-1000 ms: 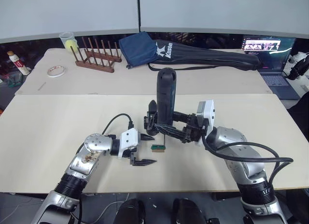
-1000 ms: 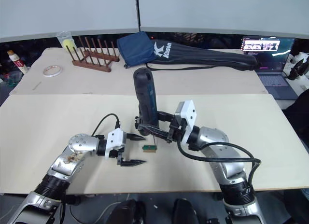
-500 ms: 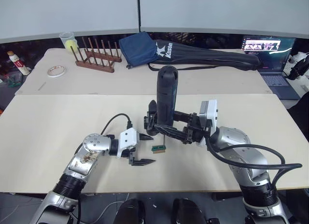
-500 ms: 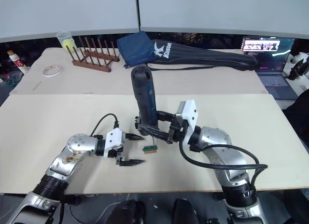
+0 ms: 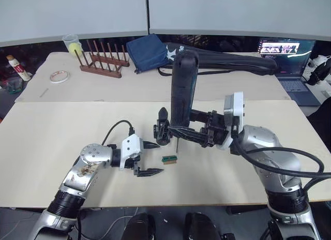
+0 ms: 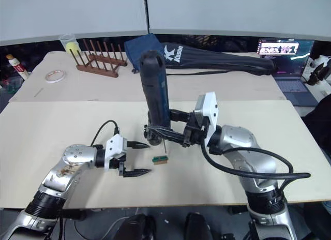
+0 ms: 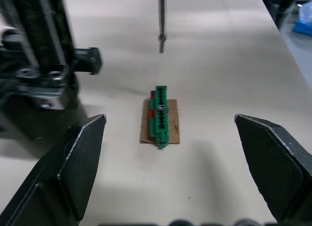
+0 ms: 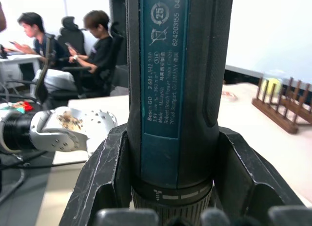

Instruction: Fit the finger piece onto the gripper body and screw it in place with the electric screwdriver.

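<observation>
Right gripper [image 5: 178, 132] clamps the electric screwdriver [image 5: 182, 87] low on its rigid, top-heavy handle, upright beside the gripper body [image 5: 162, 130]; likely best gripped there; left gripper [image 5: 149, 158] spread wide, empty.

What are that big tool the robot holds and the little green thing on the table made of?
The electric screwdriver looks like matte dark plastic with a printed blue panel and a thin, shiny metal bit. The small green block looks like moulded plastic lying on a brown, cardboard-like piece.
</observation>
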### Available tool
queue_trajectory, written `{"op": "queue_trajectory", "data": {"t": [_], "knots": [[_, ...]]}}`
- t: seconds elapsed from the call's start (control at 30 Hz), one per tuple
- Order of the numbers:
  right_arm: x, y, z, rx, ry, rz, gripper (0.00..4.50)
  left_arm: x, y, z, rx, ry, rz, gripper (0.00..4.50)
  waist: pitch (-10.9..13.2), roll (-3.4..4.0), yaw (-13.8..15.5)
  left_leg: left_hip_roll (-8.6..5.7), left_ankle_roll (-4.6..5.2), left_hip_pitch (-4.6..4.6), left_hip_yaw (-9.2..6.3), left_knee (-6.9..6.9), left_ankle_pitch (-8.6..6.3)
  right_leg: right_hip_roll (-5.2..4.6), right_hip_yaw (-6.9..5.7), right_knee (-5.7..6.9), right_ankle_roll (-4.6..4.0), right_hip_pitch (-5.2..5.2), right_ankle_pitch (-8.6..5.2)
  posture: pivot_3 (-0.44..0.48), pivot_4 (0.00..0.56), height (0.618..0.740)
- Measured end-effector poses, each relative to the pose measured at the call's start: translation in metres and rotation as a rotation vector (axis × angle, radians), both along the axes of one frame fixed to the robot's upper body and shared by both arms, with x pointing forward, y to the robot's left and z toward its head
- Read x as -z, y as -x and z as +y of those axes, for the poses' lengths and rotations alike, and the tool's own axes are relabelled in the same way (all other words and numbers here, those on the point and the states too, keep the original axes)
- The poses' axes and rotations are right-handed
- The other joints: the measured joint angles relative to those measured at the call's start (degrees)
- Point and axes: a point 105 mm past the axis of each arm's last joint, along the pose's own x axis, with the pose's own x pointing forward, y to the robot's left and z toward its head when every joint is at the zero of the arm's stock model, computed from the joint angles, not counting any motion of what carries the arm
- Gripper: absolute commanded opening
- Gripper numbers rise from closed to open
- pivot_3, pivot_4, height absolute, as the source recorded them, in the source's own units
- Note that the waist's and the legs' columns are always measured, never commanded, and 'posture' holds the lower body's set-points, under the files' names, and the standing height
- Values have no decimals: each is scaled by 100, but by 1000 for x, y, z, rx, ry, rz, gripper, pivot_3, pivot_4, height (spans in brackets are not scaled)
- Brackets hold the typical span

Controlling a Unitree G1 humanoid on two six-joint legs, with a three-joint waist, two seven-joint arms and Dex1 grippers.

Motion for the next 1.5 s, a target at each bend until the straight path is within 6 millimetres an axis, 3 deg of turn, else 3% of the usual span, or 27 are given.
{"op": "queue_trajectory", "data": {"t": [0.33,0.67,0.8,0.97,1.3,1.5], "knots": [[-39,-3,2,-101,27,-9,1929,-5,4,16,-86,9,-8,4500,0,0,3,0,2,-1,1,-1,-1,-3,-1,0,-1,-2,0,0,150,740],[-79,-5,8,-224,68,-37,1929,-11,-6,25,-122,12,-67,4500,0,0,-5,-1,5,-7,6,-1,-3,-6,-1,3,-1,-12,1,0,150,740],[-96,-12,16,-247,61,-18,1929,-13,-12,32,-150,18,-91,4500,0,0,-8,-2,4,-15,12,-1,-2,-7,1,8,-2,-24,2,0,150,740],[-131,-25,41,-266,-7,-20,1929,-23,-26,35,-171,20,-116,4500,0,0,-21,-1,-10,-24,20,-7,7,4,3,12,-7,-41,4,0,150,740],[-103,-57,65,-234,29,-3,1929,-28,-54,44,-204,12,-118,4500,0,0,-16,-6,-9,-51,32,0,8,4,-4,21,2,-50,9,0,150,740],[-88,-59,67,-247,51,-15,1929,-11,-58,36,-175,-11,-98,4500,0,-1,-22,-5,-11,-56,42,0,9,7,-4,21,3,-51,9,0,150,740]]}}
